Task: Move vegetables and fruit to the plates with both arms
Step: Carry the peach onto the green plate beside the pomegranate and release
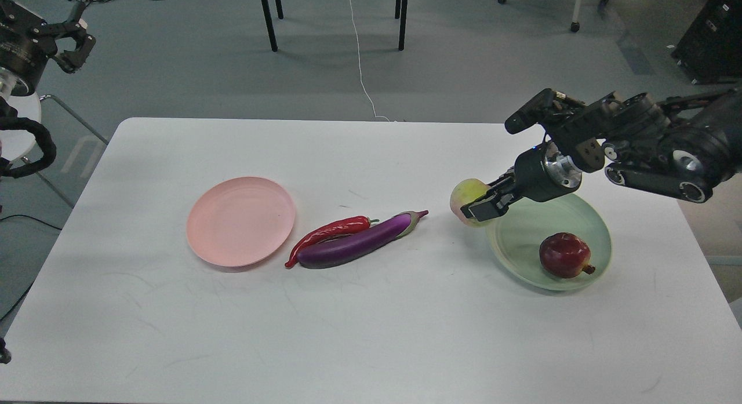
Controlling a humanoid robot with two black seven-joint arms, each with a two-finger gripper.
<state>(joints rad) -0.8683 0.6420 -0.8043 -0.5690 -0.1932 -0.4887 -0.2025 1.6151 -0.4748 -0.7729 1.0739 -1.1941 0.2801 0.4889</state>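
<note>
My right gripper (480,205) is shut on the yellow-green peach-like fruit (468,195) and holds it in the air just left of the pale green plate (516,236). The dark red pomegranate (564,254) lies in that plate. The purple eggplant (359,243) and the red chili pepper (327,233) lie side by side on the table's middle. The pale pink plate (241,220) sits left of them with nothing on it. My left gripper (74,39) is open, raised at the far upper left, off the table.
The white table (359,334) ends at its far edge above the plates. Beyond it are black chair legs (266,18), a white cable (359,56) on the grey floor and a dark cabinet (710,39) at the upper right.
</note>
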